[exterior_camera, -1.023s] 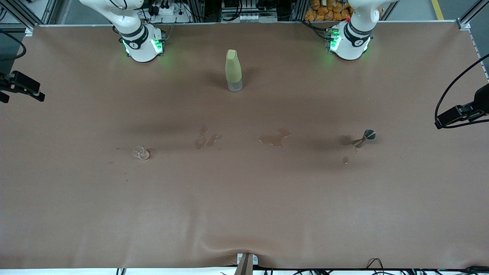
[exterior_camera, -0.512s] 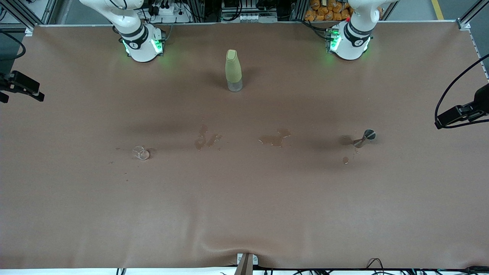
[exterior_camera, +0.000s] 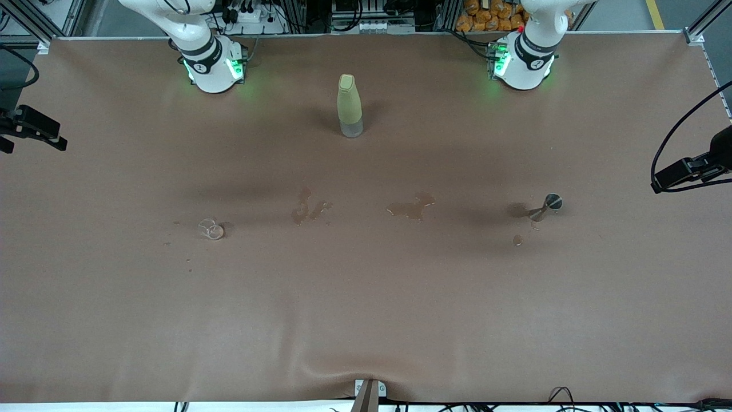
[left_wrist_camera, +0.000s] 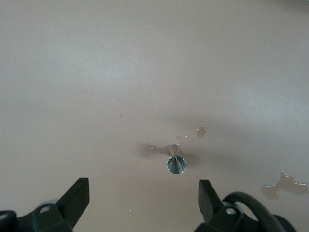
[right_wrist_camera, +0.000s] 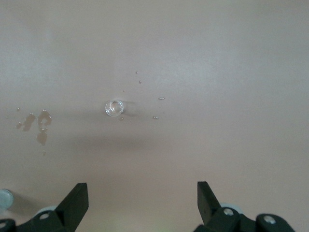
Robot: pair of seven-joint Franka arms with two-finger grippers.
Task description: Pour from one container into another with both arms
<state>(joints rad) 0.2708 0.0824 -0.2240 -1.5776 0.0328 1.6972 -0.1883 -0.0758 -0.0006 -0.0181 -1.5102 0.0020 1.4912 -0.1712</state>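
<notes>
Front view: the arm bases and lower links show, left arm [exterior_camera: 523,63] and right arm [exterior_camera: 209,63]; both grippers sit at the side edges of this frame, high over the table [exterior_camera: 366,320]. Small clear glass [exterior_camera: 212,229] stands toward the right arm's end, metal jigger [exterior_camera: 546,207] toward the left arm's end, tall yellow-green bottle [exterior_camera: 349,106] between the bases. Wet patches [exterior_camera: 410,208] mark the cloth between glass and jigger. Left wrist view: left gripper [left_wrist_camera: 144,203] has its jaws spread wide and holds nothing; the jigger [left_wrist_camera: 176,162] lies well below it, roughly centred between the fingers [left_wrist_camera: 77,198], with droplets [left_wrist_camera: 201,131] beside it. Right wrist view: right gripper [right_wrist_camera: 142,203] is likewise wide and empty, the glass [right_wrist_camera: 114,107] far below and slightly off the finger midline, puddles [right_wrist_camera: 41,123] off to one side. Risks as I read them: the jigger is narrow-waisted and slick, so an off-centre pinch could tip it; the glass is tiny and transparent, easy to knock over on descent; the wet cloth may let either one slide; a pour between such small mouths likely spills more.
</notes>
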